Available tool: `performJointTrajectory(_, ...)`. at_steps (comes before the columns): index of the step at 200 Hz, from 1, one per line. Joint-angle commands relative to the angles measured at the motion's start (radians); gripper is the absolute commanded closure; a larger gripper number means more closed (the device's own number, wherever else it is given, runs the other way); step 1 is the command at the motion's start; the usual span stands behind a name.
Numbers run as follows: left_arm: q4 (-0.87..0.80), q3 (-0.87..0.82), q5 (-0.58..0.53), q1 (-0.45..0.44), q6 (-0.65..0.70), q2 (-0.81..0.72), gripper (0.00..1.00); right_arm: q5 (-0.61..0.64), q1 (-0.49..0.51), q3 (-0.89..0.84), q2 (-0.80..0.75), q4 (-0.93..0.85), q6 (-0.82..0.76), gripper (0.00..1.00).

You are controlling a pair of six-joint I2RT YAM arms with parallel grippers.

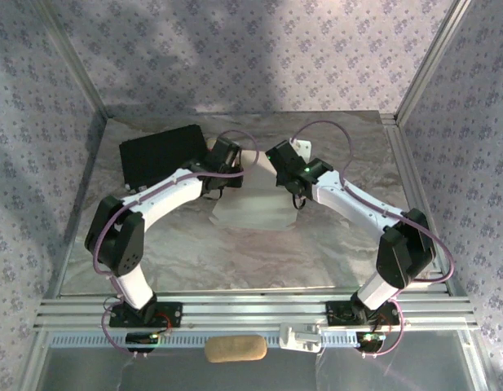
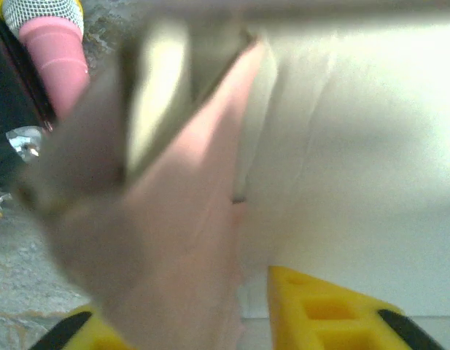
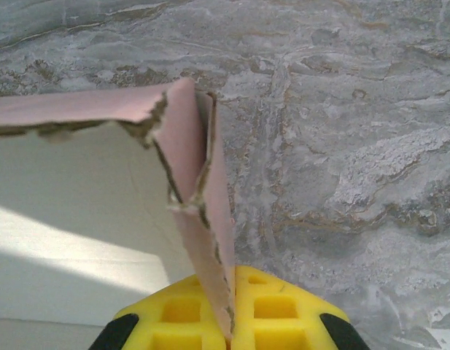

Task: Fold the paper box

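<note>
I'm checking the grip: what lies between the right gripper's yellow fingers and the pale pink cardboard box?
Nothing. In the right wrist view the right gripper is shut straight on the upright wall of the pale pink cardboard box, with no gap.

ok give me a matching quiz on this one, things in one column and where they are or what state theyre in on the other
Things:
1. paper box
2. black case
3. right gripper
4. tan block

Places or states:
a. far left of the table
b. shut on a pink wall
c. nearest the bottom of the top view
d. mid-table

Pairs: 1-d, 2-a, 3-b, 4-c
</note>
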Motion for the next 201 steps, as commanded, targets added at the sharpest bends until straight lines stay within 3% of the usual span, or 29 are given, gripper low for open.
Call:
performJointTrajectory(1, 0.108, -0.050, 0.021, -0.004, 0.004, -0.102, 0.60, -0.013, -0.003, 0.007, -0.001, -0.013, 0.031, 1.00)
performJointTrajectory(48, 0.344, -0.249, 0.204, 0.055, 0.069, -0.269, 0.49, -0.092, -0.040, -0.006, -0.006, 0.008, 0.024, 1.00)
performJointTrajectory(104, 0.384, -0.281, 0.329, 0.147, 0.070, -0.248, 0.52, -0.131, -0.048, 0.002, 0.004, 0.014, 0.026, 1.00)
performJointTrajectory(154, 0.390, -0.218, 0.352, 0.160, 0.100, -0.151, 0.55, -0.143, -0.047, 0.008, 0.014, 0.012, 0.023, 1.00)
performJointTrajectory(201, 0.388, -0.194, 0.226, 0.143, 0.138, -0.101, 0.62, -0.150, -0.044, 0.018, 0.026, 0.016, 0.022, 1.00)
